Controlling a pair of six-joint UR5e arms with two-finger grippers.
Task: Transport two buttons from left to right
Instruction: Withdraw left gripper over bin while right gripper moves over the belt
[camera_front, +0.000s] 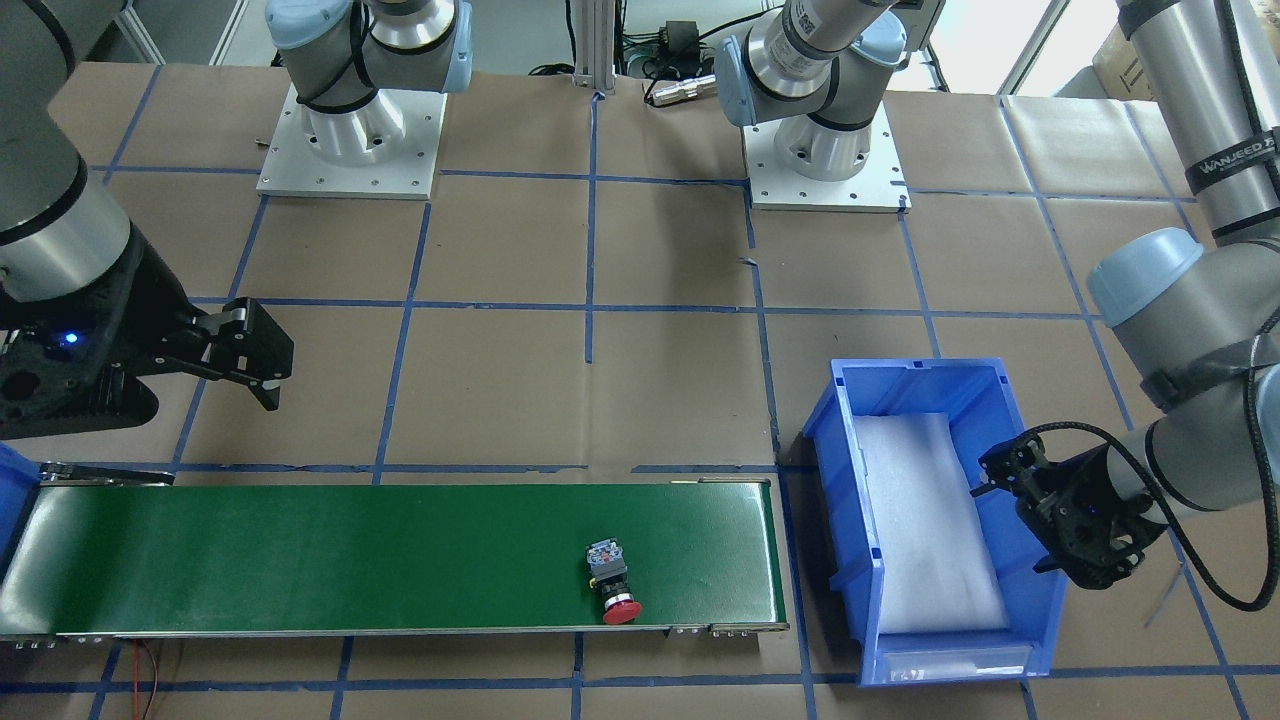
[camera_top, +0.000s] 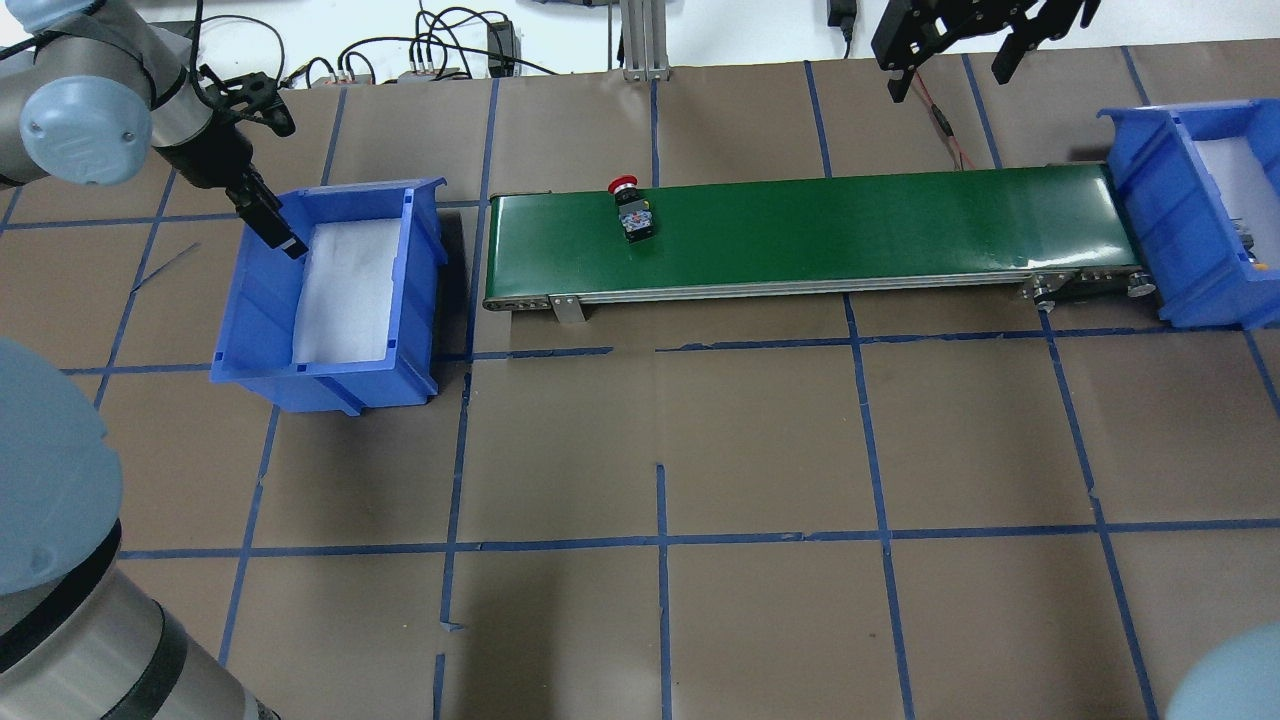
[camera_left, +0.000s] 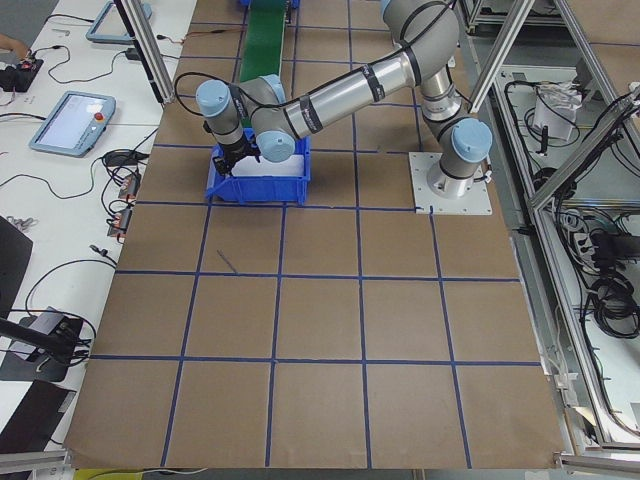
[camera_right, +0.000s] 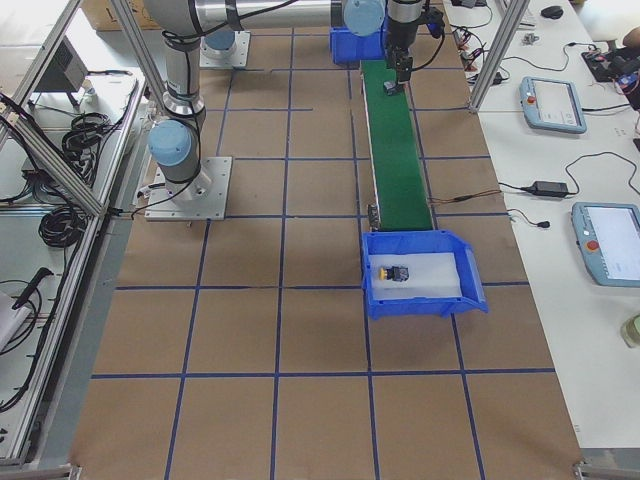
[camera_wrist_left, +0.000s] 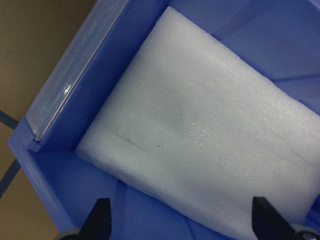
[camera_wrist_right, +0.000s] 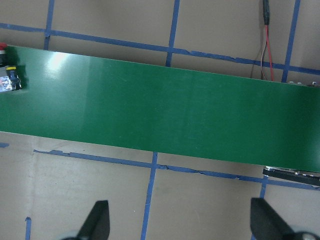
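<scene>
— What is taking up the most room?

— The table, which is wearing brown paper and a blue tape grid. The green conveyor belt is running along its far side, with a blue bin sitting at each end.

— Are the bins carrying anything?

— The left bin is holding a white foam pad. The right bin is sitting at the belt's right end, and the yellow button is lying in it on white padding.

— And the arms?

— The left gripper is hanging over the left bin at its outer wall, with its fingers spread wide and gripping nothing. The right gripper is hovering high over the belt's right half. Its fingers are likewise standing well apart, with nothing between them.

— Where is the other button lying?

— The red button is resting on its side on the belt's left part, well apart from both grippers. Its red cap is pointing away from the robot and reaching the belt's far edge, and the black collar and grey block are trailing behind it.
</scene>
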